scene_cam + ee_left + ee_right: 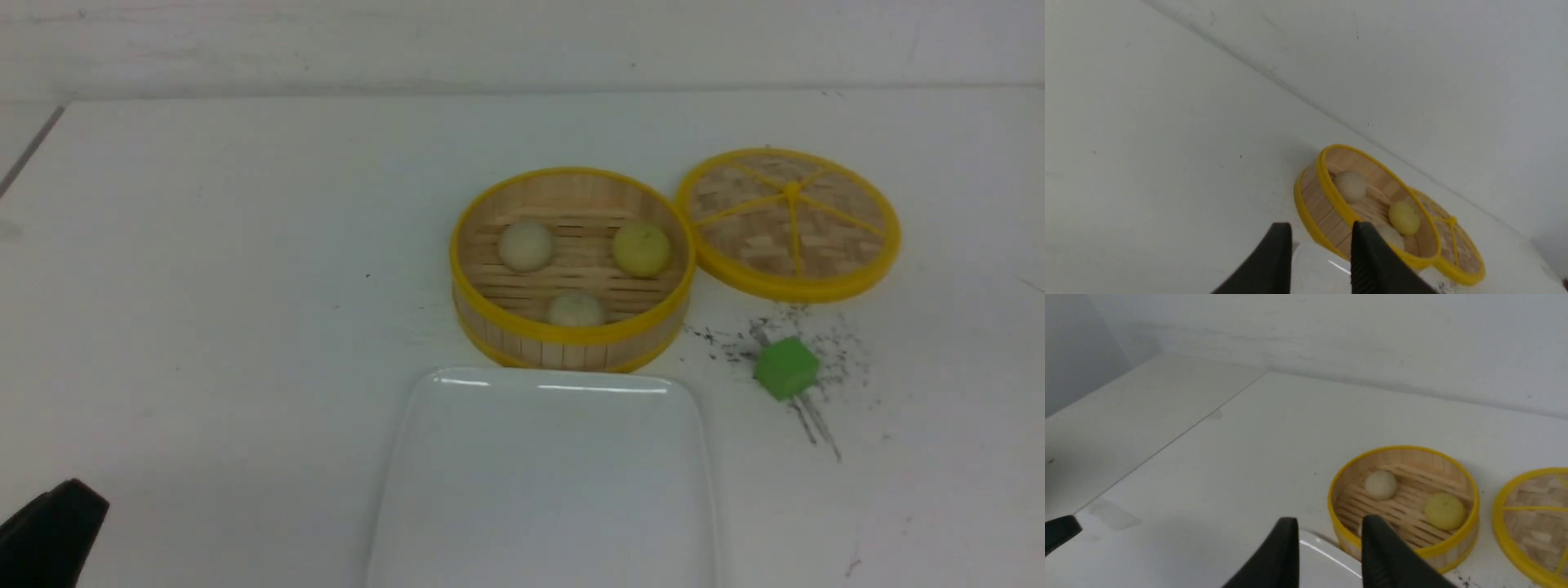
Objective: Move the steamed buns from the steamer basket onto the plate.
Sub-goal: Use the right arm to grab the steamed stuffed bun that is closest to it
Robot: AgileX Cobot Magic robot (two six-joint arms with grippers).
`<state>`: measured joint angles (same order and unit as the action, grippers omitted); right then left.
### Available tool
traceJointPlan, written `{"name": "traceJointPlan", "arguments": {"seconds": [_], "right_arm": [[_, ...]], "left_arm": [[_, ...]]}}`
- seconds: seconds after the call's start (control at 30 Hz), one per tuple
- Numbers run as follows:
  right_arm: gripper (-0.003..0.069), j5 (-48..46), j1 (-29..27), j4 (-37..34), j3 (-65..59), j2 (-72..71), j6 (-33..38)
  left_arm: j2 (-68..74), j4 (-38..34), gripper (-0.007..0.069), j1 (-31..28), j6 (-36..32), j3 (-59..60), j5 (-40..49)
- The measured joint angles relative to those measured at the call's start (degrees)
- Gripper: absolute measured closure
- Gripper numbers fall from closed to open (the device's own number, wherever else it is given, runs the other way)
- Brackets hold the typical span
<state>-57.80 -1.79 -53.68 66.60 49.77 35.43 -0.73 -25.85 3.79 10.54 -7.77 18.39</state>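
- All three steamed buns (526, 245) sit inside the steamer basket (571, 353), near the middle of the table (204, 245).
- The plate (547, 490) lies at the table's near edge, just in front of the basket.
- The left gripper (1321, 226) hangs near the table's near left corner, fingers apart, holding nothing.
- The right gripper (1329, 520) has its fingers apart too, holding nothing.
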Motion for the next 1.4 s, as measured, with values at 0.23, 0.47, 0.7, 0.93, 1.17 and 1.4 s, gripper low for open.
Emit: {"name": "traceJointPlan", "arguments": {"seconds": [0.23, 0.47, 0.7, 0.93, 1.17, 1.4], "right_arm": [[0.0419, -12.8, 0.7, 2.0, 26.3, 29.3, 0.5], [0.0419, -13.2, 7.6, 15.2, 40.3, 49.1, 1.8], [0.0419, -13.2, 14.5, 20.5, 43.8, 61.1, 4.5], [0.0419, -9.0, 19.0, 30.8, 43.9, 66.7, 5.0], [0.0419, 1.2, 19.3, 32.6, 43.9, 70.2, 5.2], [0.0419, 5.4, 19.3, 33.2, 44.0, 73.9, 6.7]], "left_arm": [[0.0, 0.2, 0.0384, 0.0, -1.9, 0.0, 1.0], [0.0, -0.1, 0.0384, 0.0, -4.5, 0.0, 1.0], [0.0, -0.2, 0.0384, 0.0, -4.7, 0.0, 0.6], [0.0, -0.2, 0.0384, 0.0, -6.8, 0.0, 0.7], [0.0, -0.5, 0.0384, 0.0, -7.7, 0.0, 2.0], [0.0, -0.5, 0.0384, 0.0, -7.8, 0.0, 2.5]]}}
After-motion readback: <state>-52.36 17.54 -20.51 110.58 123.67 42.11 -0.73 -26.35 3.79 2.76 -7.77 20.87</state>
